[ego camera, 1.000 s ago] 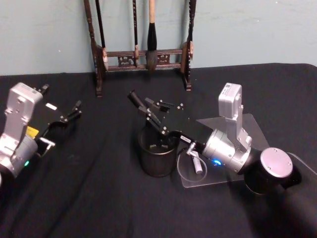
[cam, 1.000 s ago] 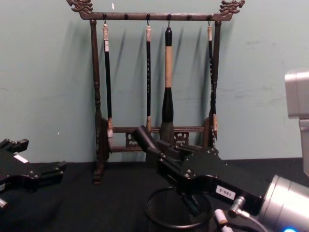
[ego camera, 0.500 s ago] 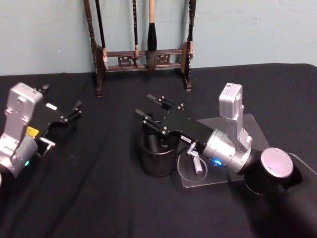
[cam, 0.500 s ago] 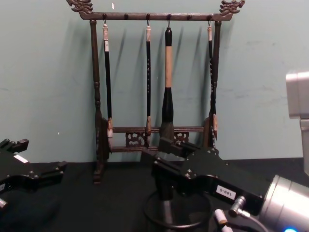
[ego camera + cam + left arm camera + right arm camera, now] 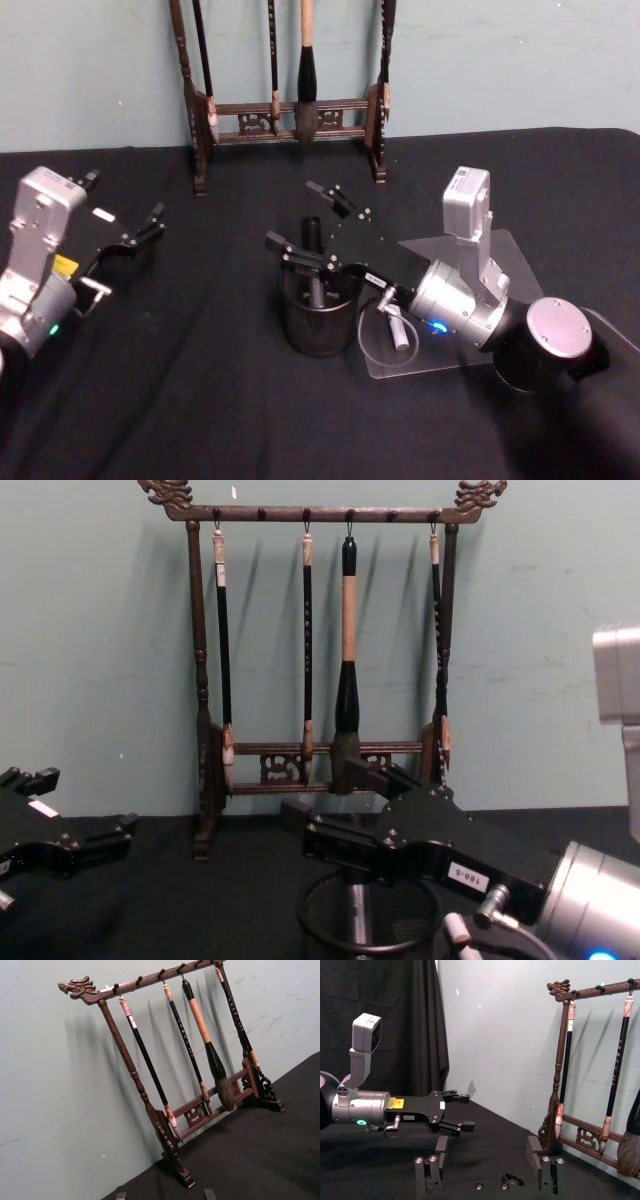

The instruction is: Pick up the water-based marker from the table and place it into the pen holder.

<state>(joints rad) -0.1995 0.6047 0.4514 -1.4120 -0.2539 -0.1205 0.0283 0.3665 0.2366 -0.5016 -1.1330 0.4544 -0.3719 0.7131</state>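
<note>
Broadly, the bench [image 5: 200,400] was draped in a plain black cloth that ran back to a pale green painted wall [image 5: 500,60], scuffed in places. In the right wrist view a black curtain [image 5: 395,1020] hung beside that wall. Against the wall stood a tall dark wooden brush rack [image 5: 290,110] with carved ends, and four brushes hung from its top bar. A clear plastic sheet [image 5: 510,250] lay flat on the cloth at the right, under the right arm.

Near the middle of the bench stood the pen holder [image 5: 318,325], a short black mesh cup. The water-based marker [image 5: 313,245] stood almost upright inside it, its dark upper end rising above the rim. The right gripper [image 5: 290,212] hung just over the cup, jaws spread wide with one on either side of the marker. Whether either jaw touched the marker could not be told.

The left gripper [image 5: 462,1111] was well apart at the left of the bench, held above the cloth. Its jaws were parted and held nothing.
</note>
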